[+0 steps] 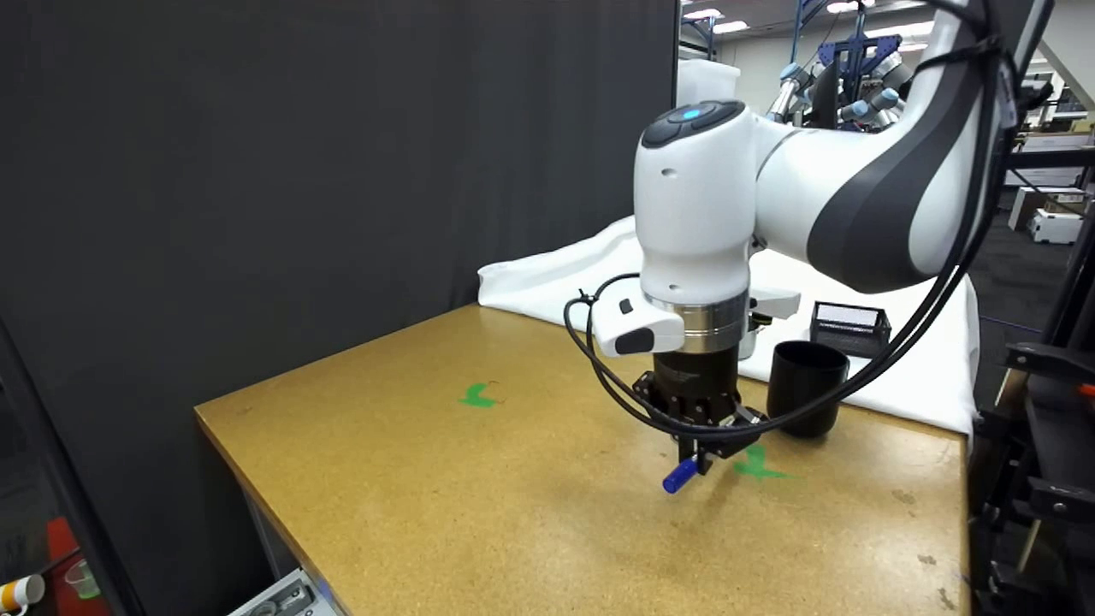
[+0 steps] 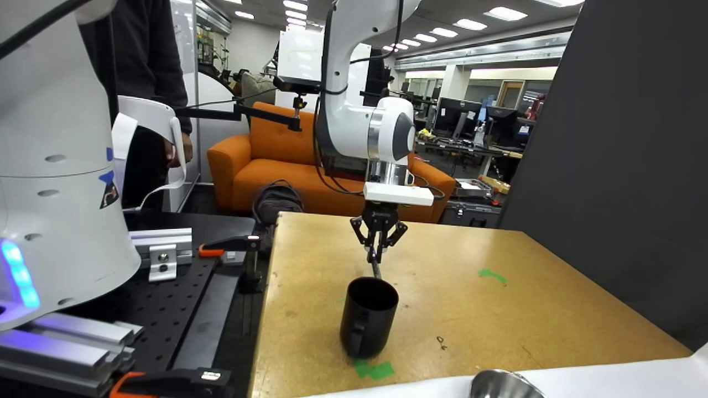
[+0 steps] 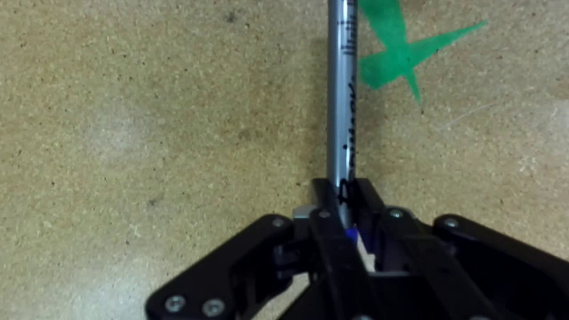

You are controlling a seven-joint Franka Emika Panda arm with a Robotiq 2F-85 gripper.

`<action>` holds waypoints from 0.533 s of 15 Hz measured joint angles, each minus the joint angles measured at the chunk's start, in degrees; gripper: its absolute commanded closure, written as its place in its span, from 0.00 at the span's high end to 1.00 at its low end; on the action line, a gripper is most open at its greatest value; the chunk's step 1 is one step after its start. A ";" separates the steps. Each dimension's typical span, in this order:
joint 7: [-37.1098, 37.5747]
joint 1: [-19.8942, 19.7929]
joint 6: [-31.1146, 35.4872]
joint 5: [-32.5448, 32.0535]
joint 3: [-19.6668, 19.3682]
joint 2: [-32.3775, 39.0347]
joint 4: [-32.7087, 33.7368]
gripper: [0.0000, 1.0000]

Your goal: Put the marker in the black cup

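Note:
The marker is silver with black print in the wrist view (image 3: 341, 98) and has a blue end in an exterior view (image 1: 682, 476). My gripper (image 3: 342, 189) is shut on the marker near its blue end, so the silver length sticks out past the fingertips. The gripper (image 1: 695, 460) points down above the table. The black cup (image 1: 804, 376) stands upright on the table beside the gripper, apart from it. In an exterior view the cup (image 2: 368, 326) shows its handle, and the gripper (image 2: 374, 255) is behind it with the marker (image 2: 376, 269) pointing toward the cup. The cup is out of the wrist view.
A shiny metal bowl (image 2: 504, 385) and a black mesh box (image 1: 849, 329) sit on the white cloth (image 1: 547, 278) by the cup. Green tape marks (image 1: 757, 463) are on the wooden table (image 1: 385, 479). A dark curtain (image 1: 342, 171) borders the table. Cables hang around the gripper.

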 measured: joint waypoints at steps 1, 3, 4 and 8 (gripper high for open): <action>0.19 0.47 -0.66 0.52 0.57 -1.03 -0.07 0.04; 0.69 1.31 -2.41 1.76 1.50 -3.92 -0.48 0.04; 0.69 1.49 -3.13 2.73 1.92 -5.69 -0.94 0.04; -2.58 0.50 -4.07 9.49 3.12 -13.92 -4.84 0.04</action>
